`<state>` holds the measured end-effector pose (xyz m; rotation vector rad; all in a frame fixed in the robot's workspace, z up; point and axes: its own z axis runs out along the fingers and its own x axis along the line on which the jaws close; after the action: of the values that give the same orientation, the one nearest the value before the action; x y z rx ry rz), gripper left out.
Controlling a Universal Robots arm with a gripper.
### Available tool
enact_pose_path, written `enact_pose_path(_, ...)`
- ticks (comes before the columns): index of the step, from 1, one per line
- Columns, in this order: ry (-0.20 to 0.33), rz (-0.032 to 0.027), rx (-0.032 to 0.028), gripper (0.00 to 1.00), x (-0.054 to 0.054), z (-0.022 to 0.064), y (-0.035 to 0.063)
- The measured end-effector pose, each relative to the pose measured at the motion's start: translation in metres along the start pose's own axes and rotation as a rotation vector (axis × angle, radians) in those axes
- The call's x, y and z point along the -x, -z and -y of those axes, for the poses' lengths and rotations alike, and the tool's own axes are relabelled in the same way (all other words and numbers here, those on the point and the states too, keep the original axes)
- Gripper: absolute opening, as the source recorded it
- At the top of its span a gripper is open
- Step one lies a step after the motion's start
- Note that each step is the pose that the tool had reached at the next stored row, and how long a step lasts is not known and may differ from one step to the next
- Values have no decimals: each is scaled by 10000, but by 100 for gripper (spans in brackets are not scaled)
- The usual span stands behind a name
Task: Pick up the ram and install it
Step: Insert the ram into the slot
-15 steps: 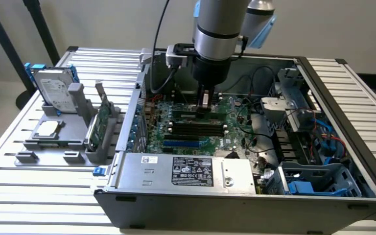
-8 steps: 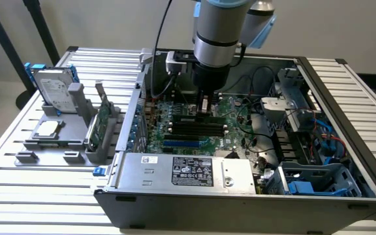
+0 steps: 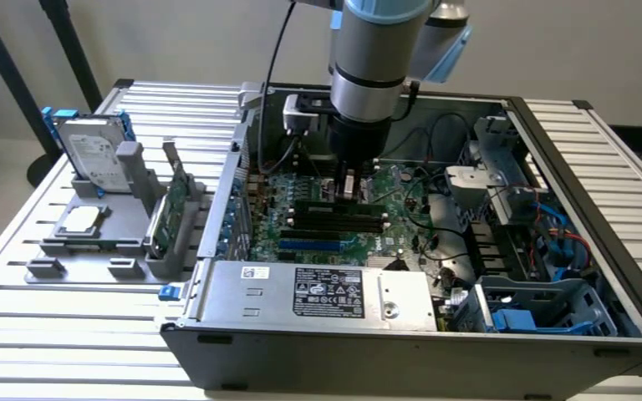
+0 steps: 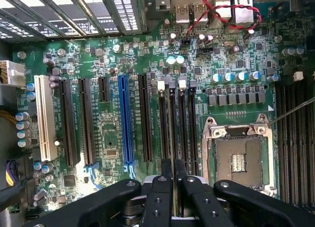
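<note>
My gripper (image 3: 350,189) reaches down into the open computer case (image 3: 588,209), just above the black memory slots (image 3: 338,219) of the green motherboard (image 3: 298,188). In the wrist view its black fingers (image 4: 161,197) stand almost together, and my gripper (image 4: 173,172) pinches a thin dark strip seen edge-on, the ram (image 4: 173,164). That strip lines up lengthwise with the memory slots (image 4: 183,128) beside the CPU socket (image 4: 239,158). Only the middle of the ram is hidden by the fingers.
A grey holder (image 3: 98,242) on the slatted table at the exterior view's left carries a silver hard drive (image 3: 93,159) and a green expansion card (image 3: 163,219). The power supply (image 3: 321,292) fills the case's near side. Black cables (image 3: 444,134) and a drive cage (image 3: 544,309) crowd the right.
</note>
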<state>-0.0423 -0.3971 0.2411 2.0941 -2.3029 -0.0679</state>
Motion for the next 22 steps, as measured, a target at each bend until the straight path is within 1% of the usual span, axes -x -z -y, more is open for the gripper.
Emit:
enact_pose_path(5,-3,-68,-6,14,0,2,-13)
enact_pose_path(7,-4,-82,-8,14,0,3,-21)
enact_pose_path(22,-5,-93,-10,14,0,13,-96)
